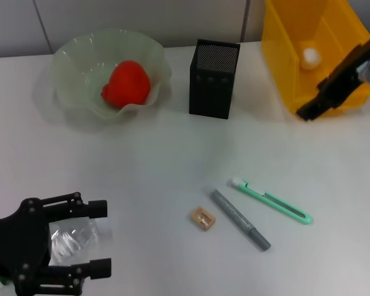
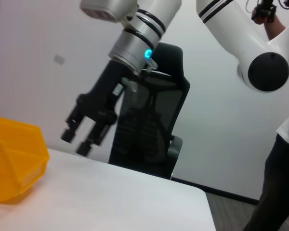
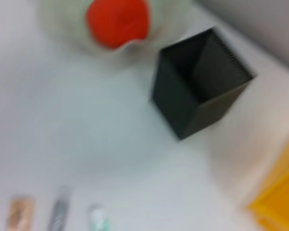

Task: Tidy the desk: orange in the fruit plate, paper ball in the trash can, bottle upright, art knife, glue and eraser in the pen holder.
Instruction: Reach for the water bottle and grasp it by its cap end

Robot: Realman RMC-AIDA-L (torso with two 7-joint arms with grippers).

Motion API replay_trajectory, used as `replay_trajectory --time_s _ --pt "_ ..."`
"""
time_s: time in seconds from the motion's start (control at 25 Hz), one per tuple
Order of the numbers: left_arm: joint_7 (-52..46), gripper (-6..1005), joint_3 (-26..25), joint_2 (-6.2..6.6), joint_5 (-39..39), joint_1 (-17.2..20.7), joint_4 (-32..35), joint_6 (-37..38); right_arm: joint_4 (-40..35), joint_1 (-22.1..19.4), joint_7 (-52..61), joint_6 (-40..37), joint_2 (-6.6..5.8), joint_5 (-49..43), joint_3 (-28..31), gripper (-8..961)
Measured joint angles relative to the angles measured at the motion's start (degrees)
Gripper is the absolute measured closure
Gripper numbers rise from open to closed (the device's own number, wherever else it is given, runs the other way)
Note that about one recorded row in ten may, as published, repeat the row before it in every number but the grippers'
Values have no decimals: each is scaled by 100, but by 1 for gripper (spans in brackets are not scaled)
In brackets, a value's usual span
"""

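Already the orange (image 1: 127,82) lay in the fruit plate (image 1: 71,55) and the paper ball (image 1: 310,57) in the trash can (image 1: 283,61). Left gripper (image 1: 103,237) had its jaws spread wide high above the bottle (image 1: 71,239), which seemingly lay flat on the tabletop (image 1: 160,160). Right gripper (image 2: 81,143) hovered near the can, jaws mostly open, holding nothing.

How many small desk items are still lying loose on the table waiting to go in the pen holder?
3, all lying in front of the pen holder: the eraser, the grey glue stick just right of it, and the green art knife farthest right. None seems hidden.
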Motion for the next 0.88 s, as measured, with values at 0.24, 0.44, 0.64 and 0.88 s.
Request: replay_trajectory --time_s 0.24,0.44,0.64,0.88 --pt "-397 193 -148 24 134 -102 365 -255 827 -351 -639 -10 -19 1292 564 320" --pt "-1006 195 -284 -16 509 -348 721 -694 2114 -797 -2395 117 -55 2439 1750 321" --pt "-1834 196 -276 -36 1116 -828 854 -1118 3413 -1231 -4229 118 -299 3085 2630 321" --pt "-2884 198 102 -70 2049 -1303 1496 -1460 4048 -1806 -5795 65 -420 3411 2818 321"
